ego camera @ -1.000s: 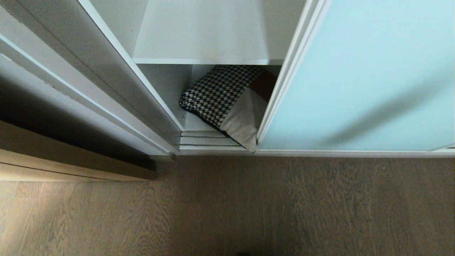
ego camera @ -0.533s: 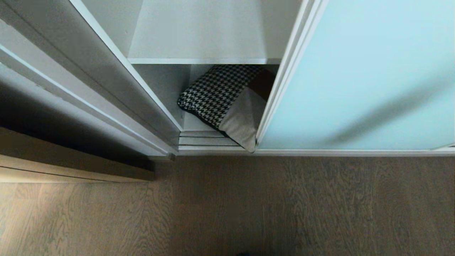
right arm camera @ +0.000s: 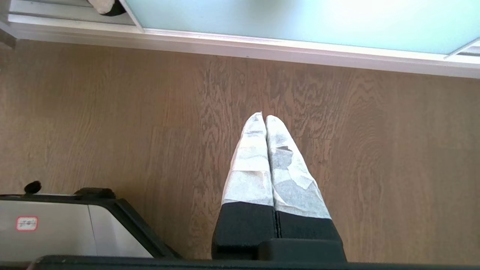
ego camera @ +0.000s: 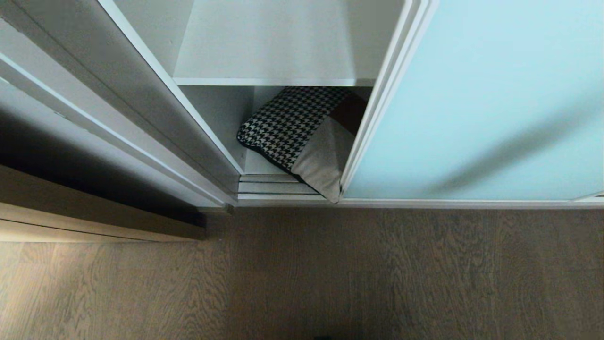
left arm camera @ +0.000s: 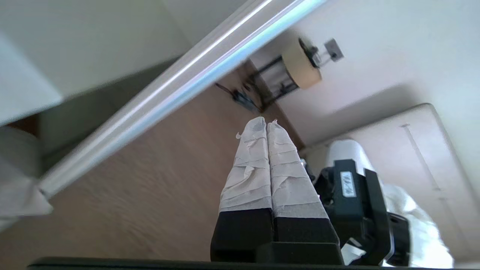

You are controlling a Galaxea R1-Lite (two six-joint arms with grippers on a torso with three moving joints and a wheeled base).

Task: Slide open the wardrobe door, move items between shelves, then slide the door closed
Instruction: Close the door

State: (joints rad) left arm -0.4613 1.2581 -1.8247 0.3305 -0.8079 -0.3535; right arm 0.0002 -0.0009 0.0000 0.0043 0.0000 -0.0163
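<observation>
Left gripper [left arm camera: 266, 123] pressed shut, empty, tape-wrapped fingers | right gripper [right arm camera: 263, 115] likewise closed over wood-grain floor [ego camera: 330, 274] | frosted aqua glass sliding wardrobe door [ego camera: 481, 108] at 2 o'clock, slid aside | houndstooth-cream-rust cushion [ego camera: 297, 137] at 12 o'clock, on bottom board | bare white laminate shelf [ego camera: 269, 47] above, beyond.

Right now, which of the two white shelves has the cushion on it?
The lower shelf, at floor level, holds the houndstooth cushion. The upper shelf above it lies bare.
</observation>
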